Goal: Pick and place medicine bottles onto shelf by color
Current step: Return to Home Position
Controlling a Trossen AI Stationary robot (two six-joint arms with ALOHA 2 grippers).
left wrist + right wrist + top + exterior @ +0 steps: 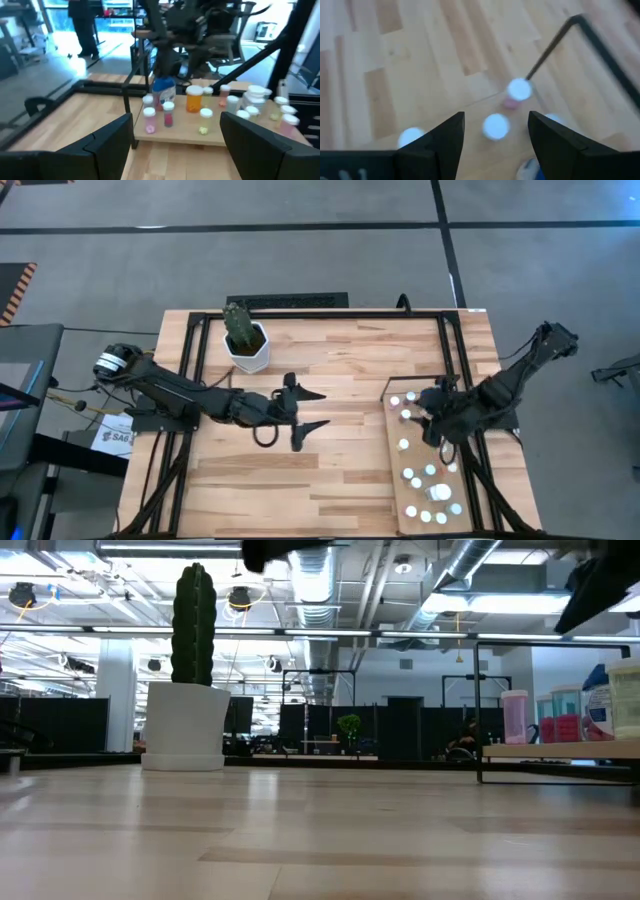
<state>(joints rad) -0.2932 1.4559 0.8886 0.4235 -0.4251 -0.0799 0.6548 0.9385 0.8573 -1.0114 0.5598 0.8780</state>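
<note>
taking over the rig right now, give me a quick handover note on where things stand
Left gripper: open, empty, above the middle of the table.
Right gripper: open, empty, above the shelf, with white caps below it.
Bottles: all those in view stand on the shelf, at the table's right side. None shows on the bare tabletop.
Done: placing looks finished.
Left: probably only bringing both arms back to rest. Grouping by colour is hard to check from these views.

Bright, even overhead light — soft shadows
</note>
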